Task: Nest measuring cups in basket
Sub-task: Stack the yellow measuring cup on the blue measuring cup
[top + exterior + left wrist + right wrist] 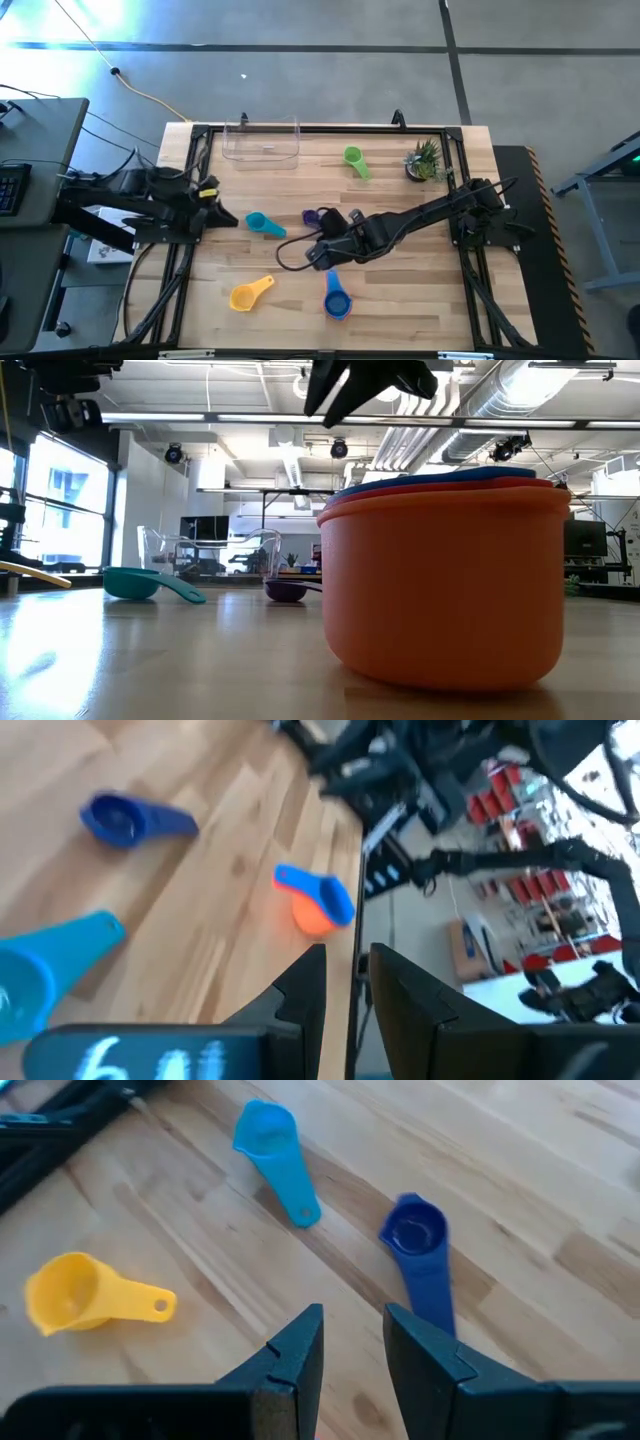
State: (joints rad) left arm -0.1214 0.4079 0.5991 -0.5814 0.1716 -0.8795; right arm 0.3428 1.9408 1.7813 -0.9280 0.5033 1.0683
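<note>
The clear basket [262, 140] stands at the far edge. A green cup [355, 162] lies to its right. The teal cup [263, 224] and the purple cup [312, 216] lie mid-table, and the yellow cup [250, 293] lies near the front. An orange, red and blue nested stack [338, 300] stands on its base there too [440, 590]. My right gripper [350, 1342] hangs open above the table between the purple cup [420, 1250] and the stack, slanting down and holding nothing. My left gripper [347, 982] is open at the table's left edge [225, 217], off the table top.
A small potted plant [425, 160] stands at the far right. A black frame runs along the table's edges. A black cable [290, 255] loops beside my right gripper. Bare wood lies between the basket and the mid-table cups.
</note>
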